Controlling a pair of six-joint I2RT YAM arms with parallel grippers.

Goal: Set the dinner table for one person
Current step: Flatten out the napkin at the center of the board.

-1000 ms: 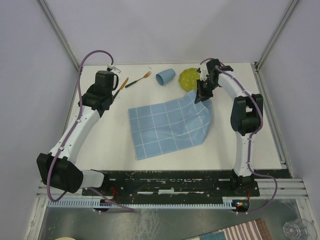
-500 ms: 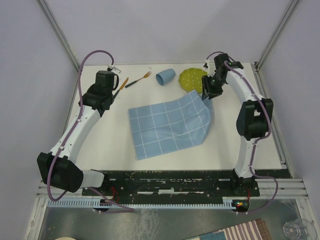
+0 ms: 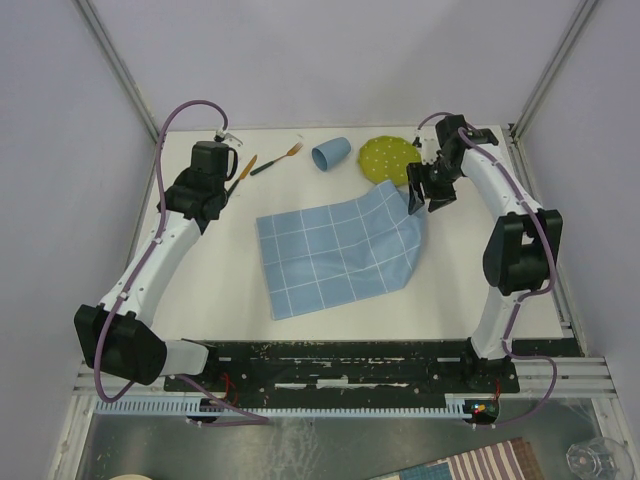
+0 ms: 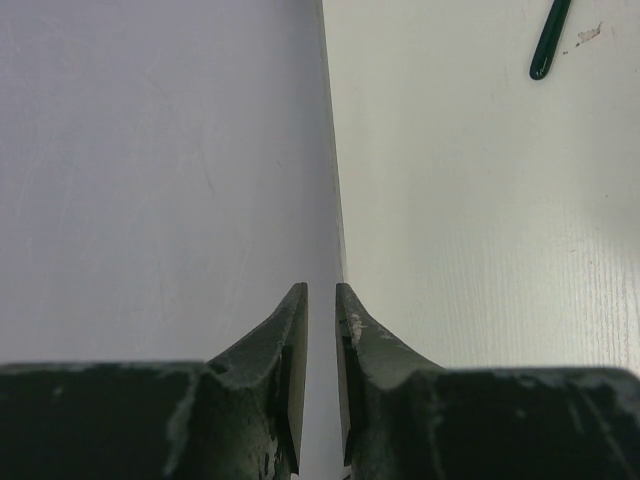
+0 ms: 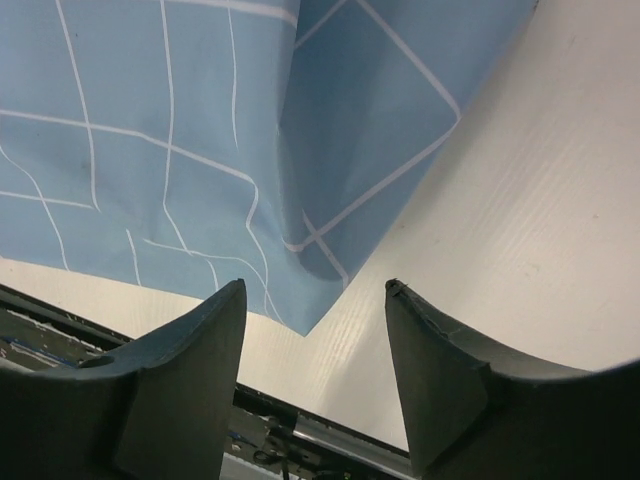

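The dinner table is a large white top. On it lies a light-blue cloth with a white grid, its far right corner next to a green plate. My right gripper hovers just right of that corner, open and empty. In the right wrist view the cloth lies creased beyond the spread jaws of the right gripper. My left gripper hangs at the table's far left, with only a narrow empty gap between its fingers.
Along the far edge lie a blue cup on its side, a dark-handled fork and an orange-bladed knife. The knife's handle tip shows in the left wrist view. A white wall borders the table's left edge.
My right gripper has opened and let go of the cloth's corner. It has drawn away to the right. The cloth now lies on the table. The left arm has not moved.
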